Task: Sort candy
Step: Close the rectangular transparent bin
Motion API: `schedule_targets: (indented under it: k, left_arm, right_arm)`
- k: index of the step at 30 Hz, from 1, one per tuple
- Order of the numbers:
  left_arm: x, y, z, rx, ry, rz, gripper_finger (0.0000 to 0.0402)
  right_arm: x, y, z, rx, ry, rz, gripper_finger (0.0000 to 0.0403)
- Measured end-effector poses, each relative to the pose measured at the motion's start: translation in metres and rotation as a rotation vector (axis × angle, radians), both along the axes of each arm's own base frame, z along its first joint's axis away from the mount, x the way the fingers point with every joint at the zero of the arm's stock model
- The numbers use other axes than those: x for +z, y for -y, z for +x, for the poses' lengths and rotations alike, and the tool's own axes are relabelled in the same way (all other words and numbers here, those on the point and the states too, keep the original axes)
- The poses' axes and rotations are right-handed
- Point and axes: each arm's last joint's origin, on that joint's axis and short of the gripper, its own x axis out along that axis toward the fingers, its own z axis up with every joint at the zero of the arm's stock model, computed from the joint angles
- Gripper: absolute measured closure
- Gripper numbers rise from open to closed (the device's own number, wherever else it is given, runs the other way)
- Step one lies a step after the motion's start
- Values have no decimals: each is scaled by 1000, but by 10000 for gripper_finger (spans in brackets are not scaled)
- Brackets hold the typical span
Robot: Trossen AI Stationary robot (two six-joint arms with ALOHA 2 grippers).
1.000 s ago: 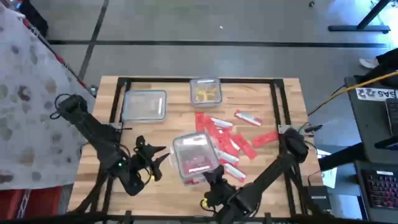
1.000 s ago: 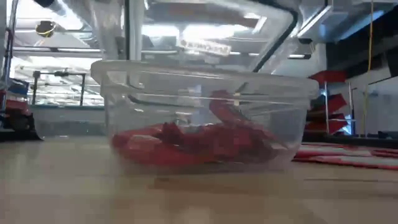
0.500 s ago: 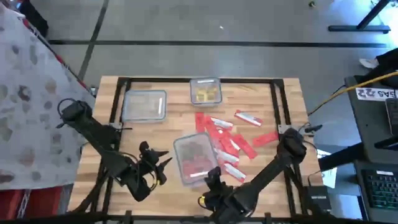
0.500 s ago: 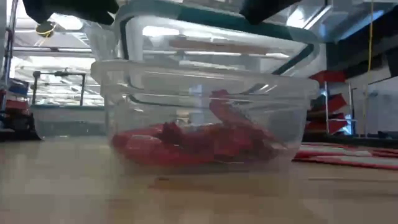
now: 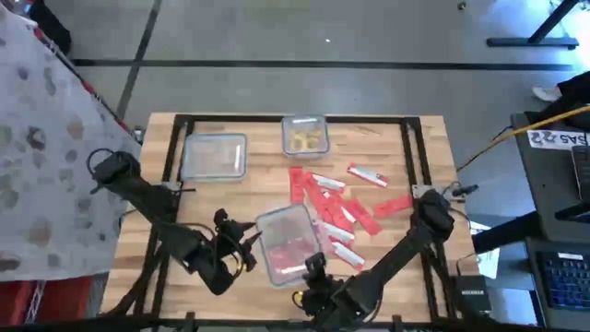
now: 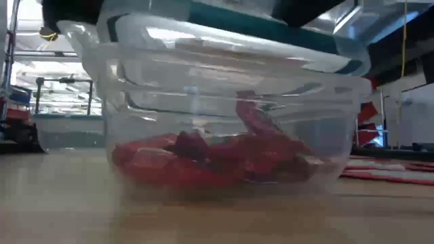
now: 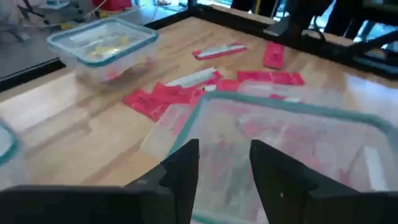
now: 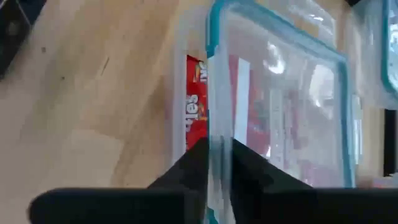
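The candy (image 5: 334,210), flat red packets, lies partly loose in a spread near the middle of the table (image 5: 406,152), toward its right side. More red packets fill a clear tub (image 5: 288,244) just beside that spread, toward the table's front edge. A teal-rimmed clear lid (image 6: 230,37) sits on that tub, tilted rather than seated flat.

The right gripper (image 8: 217,163) is at the tub's front side, its jaws close together with the lid's edge between them; I cannot tell if they are gripping it. The left gripper (image 7: 224,163) is at the tub's left side, jaws apart, just outside the lid's rim, whether touching it I cannot tell.

Toward the far edge stands a second lidded tub (image 5: 304,136) with small yellow pieces inside, and left of it a third clear tub (image 5: 214,155).
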Motion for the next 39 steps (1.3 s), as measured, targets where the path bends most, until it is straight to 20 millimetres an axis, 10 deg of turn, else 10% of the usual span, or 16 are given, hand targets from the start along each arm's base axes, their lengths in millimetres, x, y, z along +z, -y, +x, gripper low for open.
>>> schedule_targets:
  k: [19,32,39]
  left_arm:
    - [-16,-25,45,-86,-138,-14,273]
    - [-56,-17,84,-346,-186,-197,273]
    - [-64,-11,90,-381,-148,-224,273]
  right_arm:
    - [34,-10,-17,-82,-227,300,265]
    - [-56,-12,-60,-406,49,141,286]
    - [-73,-1,-56,-477,159,156,286]
